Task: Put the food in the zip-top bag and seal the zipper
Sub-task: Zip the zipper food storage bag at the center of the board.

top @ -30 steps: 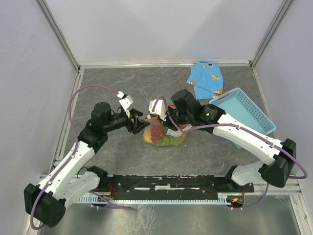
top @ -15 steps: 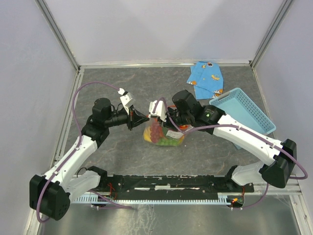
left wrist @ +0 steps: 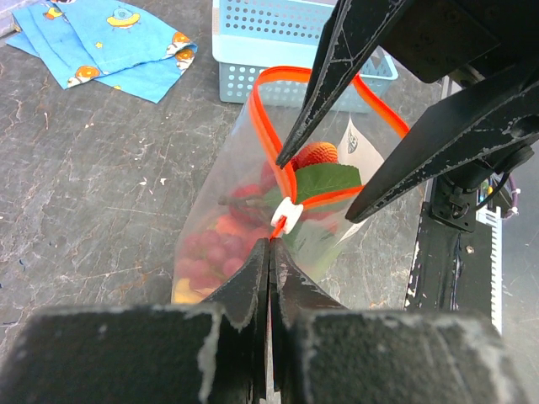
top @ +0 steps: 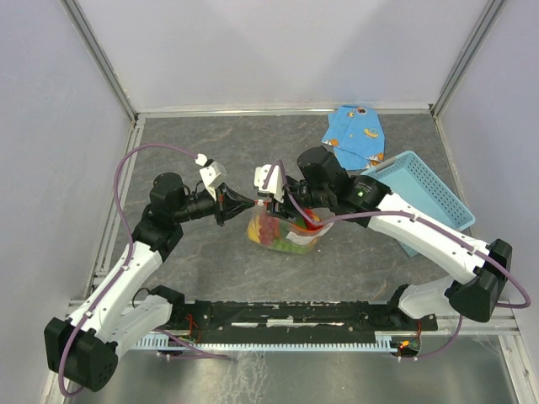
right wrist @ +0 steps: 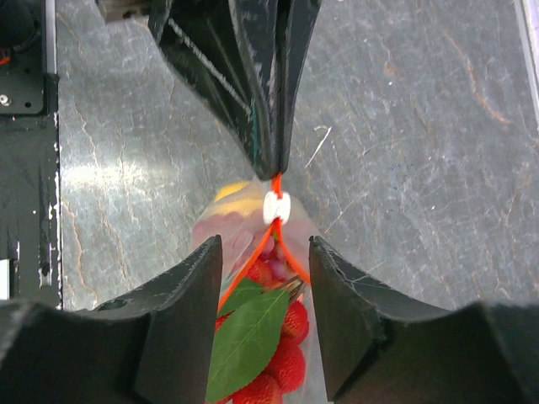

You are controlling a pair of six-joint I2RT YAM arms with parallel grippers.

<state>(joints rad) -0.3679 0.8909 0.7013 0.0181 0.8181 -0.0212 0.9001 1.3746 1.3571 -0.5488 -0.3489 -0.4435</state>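
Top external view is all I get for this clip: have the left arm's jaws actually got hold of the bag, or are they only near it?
Observer: They have hold. In the left wrist view the left jaws are shut on the end of the zipper, just past its white end piece.
Operator: Is the mouth sealed yet?
Observer: No. The orange-red strip stands open in a wide loop, with a strawberry and a green leaf at the opening.
Operator: And the right jaws?
Observer: Open, one on each side of the mouth of the zip-top bag, behind the end piece.
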